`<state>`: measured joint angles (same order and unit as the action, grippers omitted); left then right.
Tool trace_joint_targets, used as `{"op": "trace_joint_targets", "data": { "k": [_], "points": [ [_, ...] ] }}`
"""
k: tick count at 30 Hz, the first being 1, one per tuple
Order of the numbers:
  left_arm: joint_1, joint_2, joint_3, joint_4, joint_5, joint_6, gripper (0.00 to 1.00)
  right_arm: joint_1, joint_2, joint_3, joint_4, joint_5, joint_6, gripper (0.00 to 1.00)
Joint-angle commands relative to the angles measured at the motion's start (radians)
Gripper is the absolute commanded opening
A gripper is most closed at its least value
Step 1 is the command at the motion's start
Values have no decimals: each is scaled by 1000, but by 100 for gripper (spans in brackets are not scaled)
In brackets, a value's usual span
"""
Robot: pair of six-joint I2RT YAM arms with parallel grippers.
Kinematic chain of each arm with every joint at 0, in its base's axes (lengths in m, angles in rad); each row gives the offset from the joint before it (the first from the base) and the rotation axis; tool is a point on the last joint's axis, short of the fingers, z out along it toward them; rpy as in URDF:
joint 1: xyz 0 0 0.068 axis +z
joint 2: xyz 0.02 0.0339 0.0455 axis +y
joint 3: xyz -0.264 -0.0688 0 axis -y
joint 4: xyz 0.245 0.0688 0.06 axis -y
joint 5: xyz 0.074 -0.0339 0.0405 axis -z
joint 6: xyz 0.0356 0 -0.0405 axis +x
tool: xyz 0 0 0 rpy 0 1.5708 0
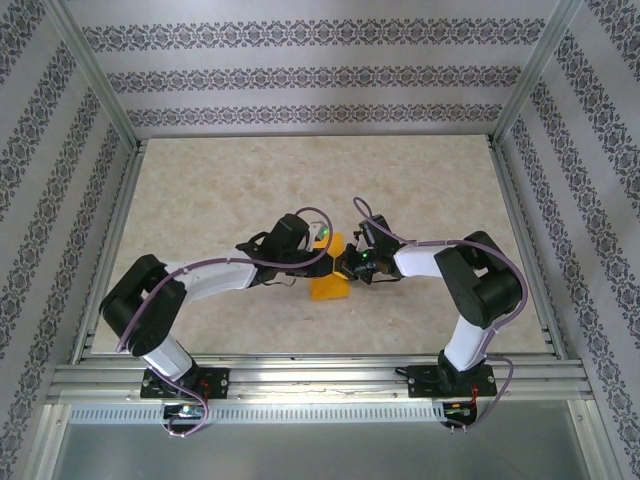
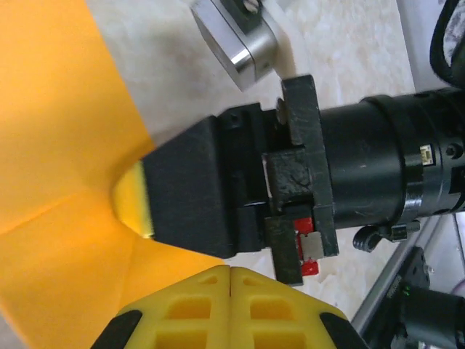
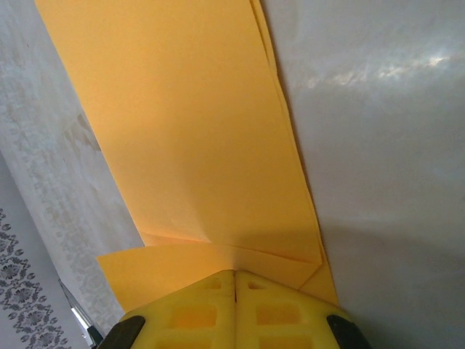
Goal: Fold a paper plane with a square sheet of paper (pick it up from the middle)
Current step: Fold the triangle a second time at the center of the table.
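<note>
The orange sheet of paper (image 1: 329, 287) is in the middle of the desk (image 1: 220, 190), lying between the two arms. It is already folded (you can see one layer on top of another from the right wrist), and a crease runs across it.

The right tool (image 1: 346, 267) is clamped on the paper. From its own camera, its yellow fingers (image 3: 196, 309) are squeezed together with the paper's edge going in between them. From the left wrist you can see it from the side, with a black finger (image 2: 190, 190) pinching the sheet where it bends.

The left tool (image 1: 323, 256) has its two yellow fingers (image 2: 185, 313) pressed tight together too, right at the paper's edge. I cannot tell if any paper is caught between them.
</note>
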<state>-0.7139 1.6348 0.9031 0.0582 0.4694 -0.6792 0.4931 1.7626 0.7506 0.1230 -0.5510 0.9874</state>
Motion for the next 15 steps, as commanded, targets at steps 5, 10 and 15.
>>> {"op": "trace_joint_targets", "data": {
  "k": [5, 10, 15],
  "points": [
    [-15, 97, 63, -135, 51, -58, 0, -4, 1, -25, -79, 49, -19, 0],
    [-18, 135, 70, -147, 52, -66, 0, -4, 2, -20, -80, 44, -18, 0],
    [-16, 130, 50, -167, -6, -61, 0, -4, -6, -27, -80, 48, -18, 0]
  ]
}}
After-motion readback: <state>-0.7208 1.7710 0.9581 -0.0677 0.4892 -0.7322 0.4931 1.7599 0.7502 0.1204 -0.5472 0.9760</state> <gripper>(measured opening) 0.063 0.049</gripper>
